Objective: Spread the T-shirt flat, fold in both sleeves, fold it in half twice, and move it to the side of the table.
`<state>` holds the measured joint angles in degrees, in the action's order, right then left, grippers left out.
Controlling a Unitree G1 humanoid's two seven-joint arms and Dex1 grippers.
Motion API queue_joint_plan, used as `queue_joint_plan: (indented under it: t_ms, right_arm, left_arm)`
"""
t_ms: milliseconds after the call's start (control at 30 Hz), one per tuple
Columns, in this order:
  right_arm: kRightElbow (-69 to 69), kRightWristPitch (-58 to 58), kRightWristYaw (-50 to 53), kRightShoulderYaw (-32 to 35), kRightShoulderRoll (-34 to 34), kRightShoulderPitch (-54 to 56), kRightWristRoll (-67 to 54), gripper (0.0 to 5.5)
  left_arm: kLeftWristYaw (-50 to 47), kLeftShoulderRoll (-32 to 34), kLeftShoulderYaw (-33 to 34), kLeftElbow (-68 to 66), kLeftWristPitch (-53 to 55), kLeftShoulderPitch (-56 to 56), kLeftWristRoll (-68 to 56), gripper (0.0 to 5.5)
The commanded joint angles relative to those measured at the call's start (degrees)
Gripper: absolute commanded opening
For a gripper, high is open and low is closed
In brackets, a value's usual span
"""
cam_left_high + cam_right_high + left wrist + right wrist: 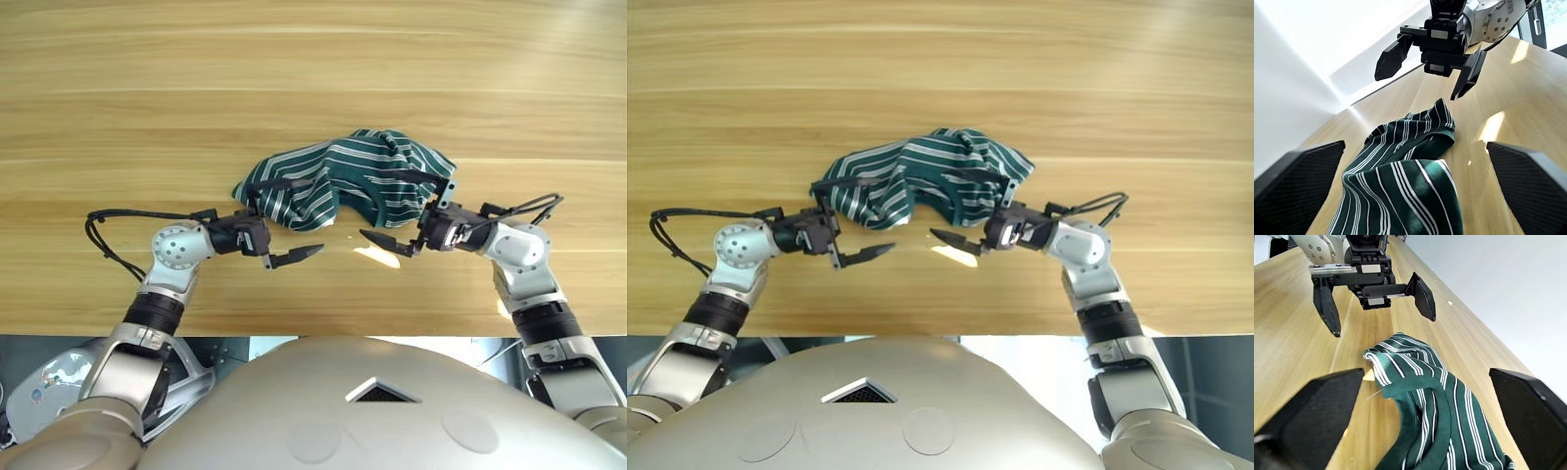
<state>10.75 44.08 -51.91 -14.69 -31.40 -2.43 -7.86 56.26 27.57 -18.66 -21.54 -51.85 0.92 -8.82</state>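
Wooden table (294, 59), light grain running left-right. Green T-shirt (343, 176) with white stripes sits about mid-table, just ahead of both arms, bunched in 1 crumpled heap, not spread. Long axis runs left-right across the table, and the right end is humped higher. A plain dark green band edge curls along the near side, facing the robot. Cannot tell if it is collar or hem. Stripes run mostly along the heap's length.

Left gripper (315, 213) is at the heap's left end, jaws wide, 1 finger over the cloth and 1 on the near side above bare wood. Right gripper (370, 203) is at the right end, jaws also wide, set the same way. The 2 grippers point at each other, with the near part of the shirt between them. Cannot tell if any finger touches the cloth.

Bright sun patch (377, 257) on the wood lies just on the near side of the right gripper's near finger. A black cable loop (103, 235) hangs off the left forearm. Another cable (534, 206) is on the right forearm. Small print on the right arm's housing (1508, 6) is too small to read.
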Motion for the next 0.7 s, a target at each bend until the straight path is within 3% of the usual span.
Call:
queue_joint_plan:
  t_ms: [33, 500, 700]
  right_arm:
    - [0.6, -0.2, 0.3, -0.2, -0.5, -0.4, 1.4, 4.73]
    - [3.8, -2.4, 3.5, 2.7, -8.6, -2.9, 11.2, 4.73]
    - [7.9, -3.4, 7.9, 3.9, -9.4, -1.4, 15.9, 4.73]
  left_arm:
    - [-1.2, -0.4, 0.0, -1.3, -1.2, 0.9, 1.8, 5.36]
    - [-6.9, 2.6, -1.4, -4.0, -2.7, -0.6, 15.0, 5.36]
    - [-13.0, 2.2, -0.3, -6.5, -3.4, 1.2, 19.0, 4.38]
